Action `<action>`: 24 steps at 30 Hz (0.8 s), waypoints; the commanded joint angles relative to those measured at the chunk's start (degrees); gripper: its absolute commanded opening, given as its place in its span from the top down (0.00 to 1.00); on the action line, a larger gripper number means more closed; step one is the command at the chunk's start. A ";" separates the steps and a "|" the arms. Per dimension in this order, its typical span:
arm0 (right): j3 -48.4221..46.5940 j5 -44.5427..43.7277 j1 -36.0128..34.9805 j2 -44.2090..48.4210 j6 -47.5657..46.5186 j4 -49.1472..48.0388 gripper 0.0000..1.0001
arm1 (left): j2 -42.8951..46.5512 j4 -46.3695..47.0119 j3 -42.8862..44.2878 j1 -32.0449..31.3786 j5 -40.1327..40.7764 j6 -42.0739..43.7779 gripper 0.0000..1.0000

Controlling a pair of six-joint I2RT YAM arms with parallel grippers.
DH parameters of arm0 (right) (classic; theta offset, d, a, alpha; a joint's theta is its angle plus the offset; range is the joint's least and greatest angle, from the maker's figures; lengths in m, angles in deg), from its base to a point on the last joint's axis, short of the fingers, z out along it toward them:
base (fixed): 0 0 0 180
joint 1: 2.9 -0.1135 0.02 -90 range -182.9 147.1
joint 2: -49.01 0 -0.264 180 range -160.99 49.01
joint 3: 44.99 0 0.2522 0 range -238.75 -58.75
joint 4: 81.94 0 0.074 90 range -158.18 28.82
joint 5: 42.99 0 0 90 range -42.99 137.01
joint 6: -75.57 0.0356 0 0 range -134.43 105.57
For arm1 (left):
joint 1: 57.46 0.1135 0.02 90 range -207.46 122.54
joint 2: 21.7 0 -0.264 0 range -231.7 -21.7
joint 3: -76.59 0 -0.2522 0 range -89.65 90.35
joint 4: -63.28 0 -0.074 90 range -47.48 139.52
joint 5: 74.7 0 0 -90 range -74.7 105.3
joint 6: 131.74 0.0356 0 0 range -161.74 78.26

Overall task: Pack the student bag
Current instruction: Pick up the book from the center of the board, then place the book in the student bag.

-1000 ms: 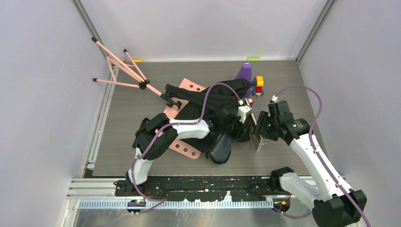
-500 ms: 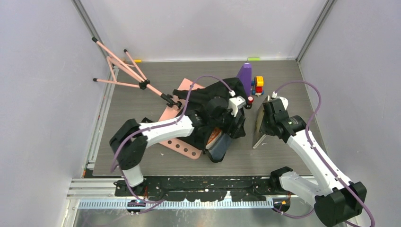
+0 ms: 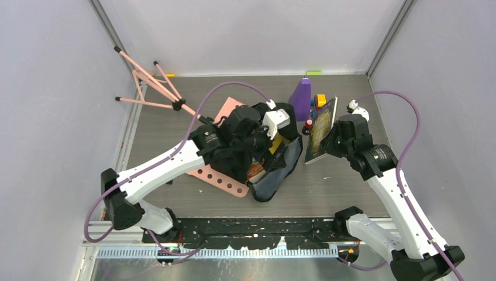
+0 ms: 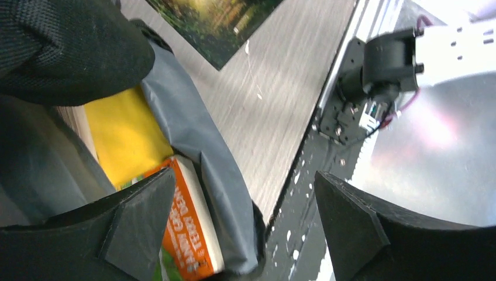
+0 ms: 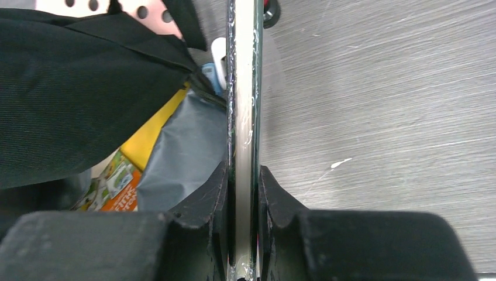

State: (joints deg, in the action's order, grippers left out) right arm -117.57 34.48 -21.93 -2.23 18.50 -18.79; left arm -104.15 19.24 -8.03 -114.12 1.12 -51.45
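Note:
The student bag (image 3: 237, 153) lies at the table's middle, black, with its grey-lined mouth (image 3: 281, 171) facing right. Inside show a yellow item (image 4: 120, 137) and an orange-and-white book (image 4: 187, 228). My left gripper (image 3: 263, 153) hovers over the mouth, open wide (image 4: 245, 228), with the grey rim (image 4: 193, 134) and the orange book below the gap and nothing held. My right gripper (image 3: 337, 137) is shut on a thin book with a forest cover (image 3: 321, 130), held upright just right of the mouth. In the right wrist view that book (image 5: 243, 88) is edge-on between the fingers (image 5: 243, 196).
A pink perforated board (image 3: 219, 177) lies under the bag. A pink folding stand (image 3: 152, 85) sits at the far left. A purple cone (image 3: 302, 93), coloured blocks (image 3: 319, 100) and a small red piece (image 3: 308, 124) stand behind the held book. The metal base rail (image 3: 245, 228) runs along the near edge.
The left arm swung back over the bag and its gripper opened wide. The right gripper closed on the forest book, lifted it and carried it farther back, its cover now facing the camera.

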 commanded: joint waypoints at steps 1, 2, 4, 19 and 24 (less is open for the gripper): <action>-3.57 4.26 -0.05 3.28 3.18 -6.49 0.99 | 6.08 -12.40 5.71 0.41 -1.81 3.15 0.08; -3.57 4.58 -0.05 3.44 3.48 -6.49 0.99 | 7.41 -13.79 6.19 0.41 -1.46 3.00 0.07; -3.53 4.89 -0.06 3.77 3.76 -6.51 0.99 | 9.47 -15.85 6.79 0.41 -0.76 2.63 0.06; -0.24 10.88 -0.05 4.40 8.49 -12.59 0.99 | 9.72 -32.29 20.98 0.50 -3.32 7.85 0.00; -0.08 10.73 -0.05 4.39 8.68 -12.97 0.99 | 9.14 -29.50 17.94 0.50 8.25 9.45 0.00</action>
State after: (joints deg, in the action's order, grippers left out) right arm -116.29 42.30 -21.79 0.55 24.75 -21.04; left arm -93.66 -8.89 11.69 -113.97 0.82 -44.42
